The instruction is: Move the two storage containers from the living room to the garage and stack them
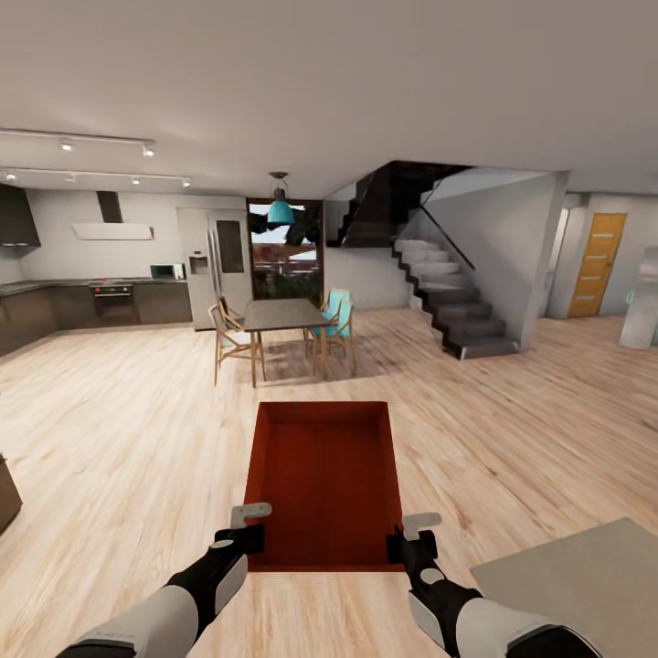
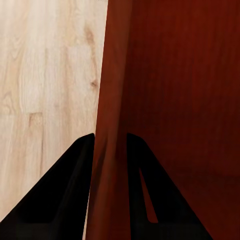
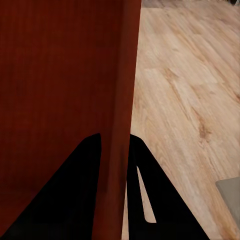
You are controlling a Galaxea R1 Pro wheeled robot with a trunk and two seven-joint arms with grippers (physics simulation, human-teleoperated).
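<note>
One orange-red storage container [image 1: 324, 484] hangs in front of me above the light wood-plank floor, its open top facing up and nothing inside. My left gripper [image 1: 245, 539] is shut on its near left wall, and my right gripper [image 1: 408, 546] is shut on its near right wall. In the left wrist view the black fingers [image 2: 65, 200] straddle the container's red wall [image 2: 112, 100]. The right wrist view likewise has dark fingers [image 3: 75, 200] on either side of the red wall [image 3: 122, 75]. The garage and its floor are out of view.
Straight ahead stands a dining table [image 1: 283, 315] with wooden and teal chairs. Behind it to the left are kitchen counters [image 1: 91, 306] and a fridge [image 1: 215, 265]. A staircase [image 1: 448, 292] rises at right, an orange door [image 1: 597, 265] beyond it. A grey surface [image 1: 585, 576] lies near right.
</note>
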